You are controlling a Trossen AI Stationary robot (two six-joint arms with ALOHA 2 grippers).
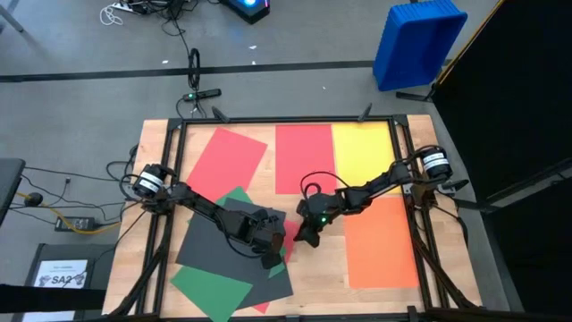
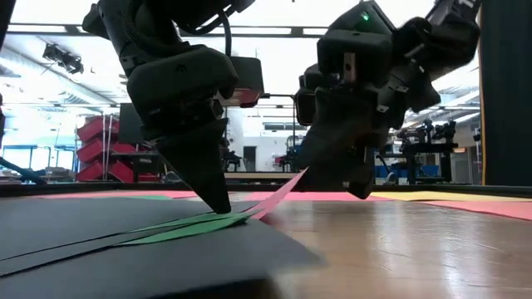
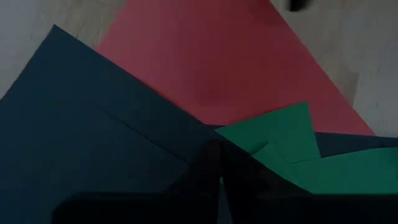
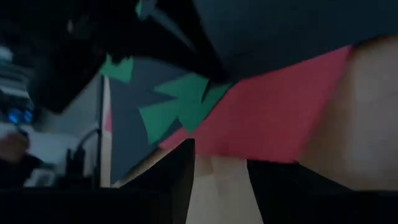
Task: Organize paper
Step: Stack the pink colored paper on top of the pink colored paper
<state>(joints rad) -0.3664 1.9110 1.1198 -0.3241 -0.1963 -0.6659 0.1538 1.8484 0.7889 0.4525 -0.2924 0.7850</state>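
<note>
Most of a red sheet [image 1: 288, 234] lies hidden under the pile of dark grey sheets [image 1: 214, 246] and green ones on the desk [image 1: 322, 277]. The right claw [image 1: 306, 236] is part open beside its raised edge. The left claw [image 1: 271, 259], pressed together, bears its tip on the pile.

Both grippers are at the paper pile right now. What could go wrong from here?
1. The right gripper is part open beside the raised edge of a red sheet; pulling may tear or crease it.
2. The left gripper, shut, presses the green sheet and dark sheets; dragging may skew the pile.
</note>
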